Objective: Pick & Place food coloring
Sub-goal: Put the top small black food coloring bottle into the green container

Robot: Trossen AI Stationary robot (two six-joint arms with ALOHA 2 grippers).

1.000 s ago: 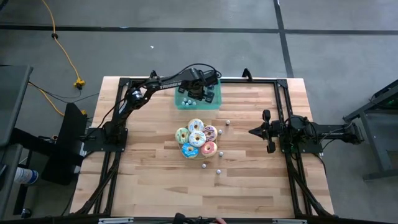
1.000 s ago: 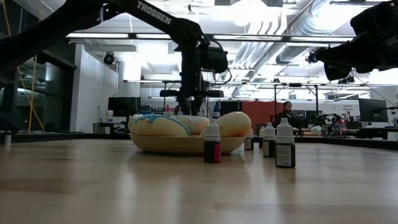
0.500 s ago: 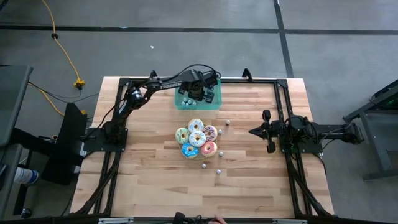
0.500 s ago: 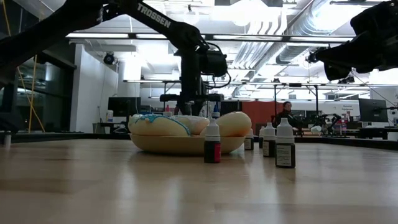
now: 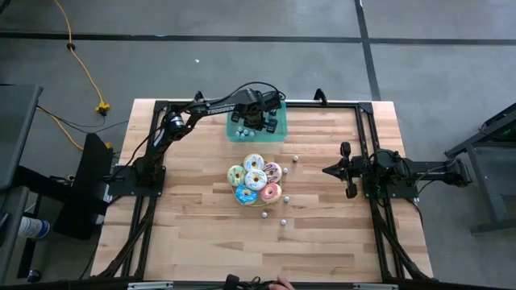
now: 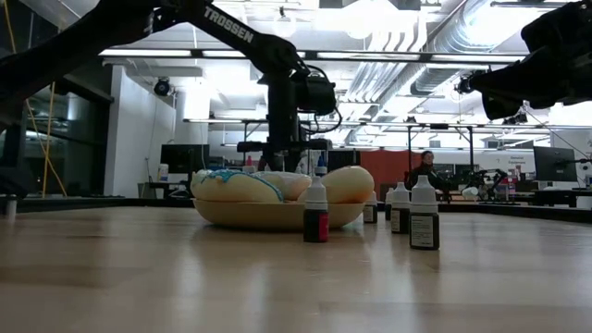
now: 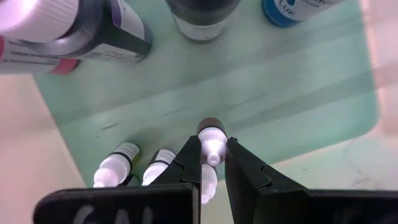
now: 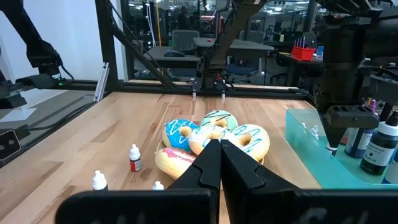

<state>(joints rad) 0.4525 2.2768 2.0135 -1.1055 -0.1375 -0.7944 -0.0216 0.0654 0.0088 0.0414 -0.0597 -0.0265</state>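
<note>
Left gripper (image 7: 213,163) over the teal tray (image 5: 256,134) at the far side of the table (image 5: 322,234), pinching a small dropper bottle (image 7: 211,144) by its white cap, jaws pressed in on either side of the neck, bottle upright above the tray floor. Other bottles already standing in the tray (image 7: 298,124): three white-capped ones (image 7: 115,168) just beside the held one, larger dark and blue ones along the other edge. More bottles (image 5: 284,220) loose on the wood near the plate of donuts (image 5: 255,179), several seen standing in the low view (image 6: 424,215). Right gripper (image 8: 220,155) waiting off to its own side, well apart from the tray, fingers pressed together on nothing. Judged very light, stiff plastic, smooth and rounded, so likely to twist or slip under a loose grip; tall and narrow, easy to tip on release. Best taken at the cap or neck from straight above, as here, and let go only once the base sits flat
</note>
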